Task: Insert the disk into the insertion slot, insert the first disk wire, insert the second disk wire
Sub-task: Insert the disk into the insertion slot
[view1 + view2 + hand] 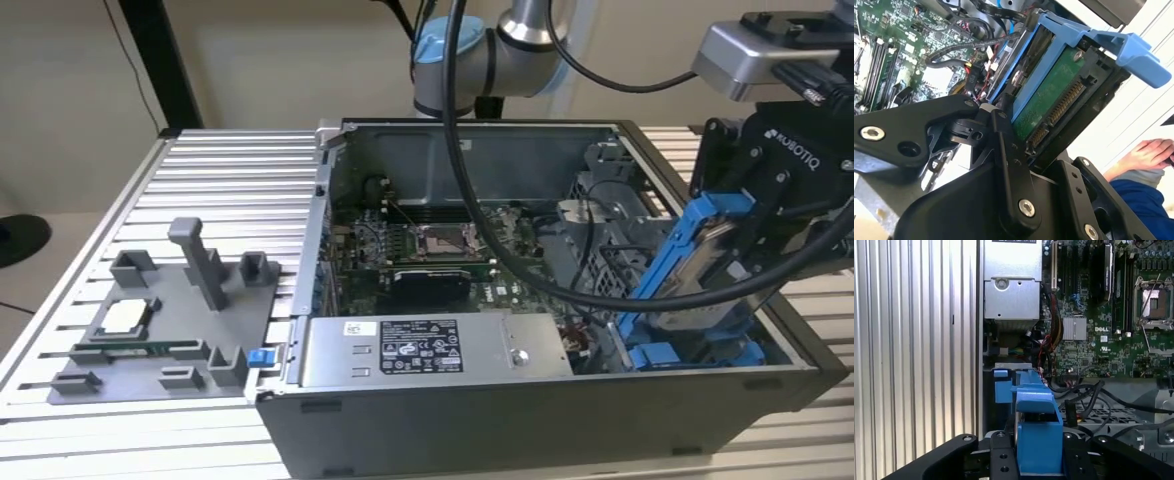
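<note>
- The black end effector (731,240) is clenched on the flat silver-grey disk (671,275) in its blue plastic frame.
- The disk is tilted over the blue-railed grey metal insertion slot (694,352), at the exterior view's right inside the open computer case (534,420).

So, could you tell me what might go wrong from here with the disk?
The claw holds the disk tilted over the insertion slot, so it could catch on the slot's edge. Loose black cables lie close by and might get pinched. A person's hand shows past the claw, possibly within its reach.
</note>
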`<action>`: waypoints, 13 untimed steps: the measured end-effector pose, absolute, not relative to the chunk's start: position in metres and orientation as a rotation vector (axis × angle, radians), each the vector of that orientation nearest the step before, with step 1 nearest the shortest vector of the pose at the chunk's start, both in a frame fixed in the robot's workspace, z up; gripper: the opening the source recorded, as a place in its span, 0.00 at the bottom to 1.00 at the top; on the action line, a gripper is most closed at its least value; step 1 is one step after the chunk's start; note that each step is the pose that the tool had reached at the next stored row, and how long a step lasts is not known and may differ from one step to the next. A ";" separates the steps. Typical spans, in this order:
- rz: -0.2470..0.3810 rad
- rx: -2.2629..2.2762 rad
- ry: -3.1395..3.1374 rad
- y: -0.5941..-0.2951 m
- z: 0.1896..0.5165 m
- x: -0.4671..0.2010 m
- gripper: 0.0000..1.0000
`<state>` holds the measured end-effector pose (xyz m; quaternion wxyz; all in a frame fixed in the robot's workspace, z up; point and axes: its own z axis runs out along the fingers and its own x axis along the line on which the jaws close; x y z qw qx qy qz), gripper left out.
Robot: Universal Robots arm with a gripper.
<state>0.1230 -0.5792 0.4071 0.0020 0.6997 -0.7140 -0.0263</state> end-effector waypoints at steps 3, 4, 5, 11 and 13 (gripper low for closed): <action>-0.082 2.195 -2.240 -0.579 0.402 0.123 0.00; -0.082 2.195 -2.240 -0.579 0.400 0.123 0.00; -0.082 2.195 -2.240 -0.579 0.398 0.123 0.00; -0.082 2.195 -2.240 -0.579 0.387 0.123 0.00; -0.082 2.195 -2.240 -0.579 0.384 0.123 0.00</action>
